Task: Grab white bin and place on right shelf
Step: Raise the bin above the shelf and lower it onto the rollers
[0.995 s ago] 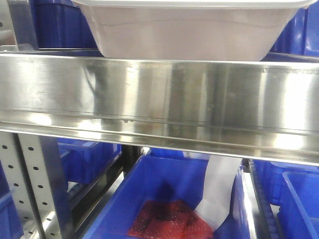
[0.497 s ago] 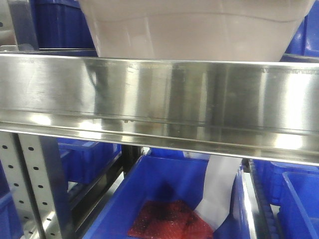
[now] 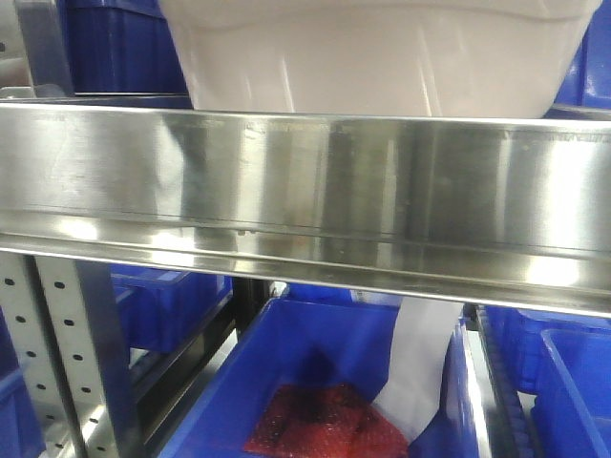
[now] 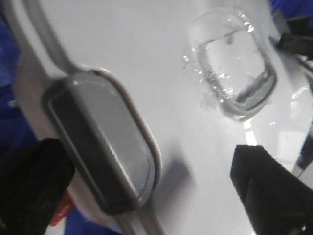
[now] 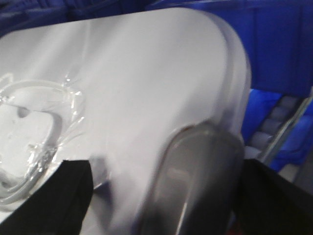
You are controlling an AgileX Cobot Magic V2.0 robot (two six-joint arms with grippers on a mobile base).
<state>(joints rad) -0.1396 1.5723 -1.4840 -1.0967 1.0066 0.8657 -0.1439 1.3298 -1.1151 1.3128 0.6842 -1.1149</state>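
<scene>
The white bin (image 3: 372, 57) sits high in the front view, its pale side just above and behind the broad shiny front rail of the right shelf (image 3: 305, 181). Its lid rim is above the frame. My left gripper (image 4: 154, 191) straddles one end of the bin (image 4: 146, 49), its black fingers either side of a grey latch (image 4: 98, 147). My right gripper (image 5: 164, 196) straddles the other end (image 5: 137, 73), fingers either side of a grey latch (image 5: 200, 181). Both hold the bin. Neither gripper shows in the front view.
Below the rail an open blue crate (image 3: 286, 363) holds a red packet (image 3: 325, 425) and a white sheet (image 3: 420, 367). A perforated upright post (image 3: 57, 363) stands at lower left. More blue crates (image 3: 105, 48) stand behind the bin. A clear pocket (image 4: 234, 73) lies on the lid.
The white bin has moved up in the front view: its lid rim has left the top of the frame and its side looks larger. The shelf and crates are unchanged.
</scene>
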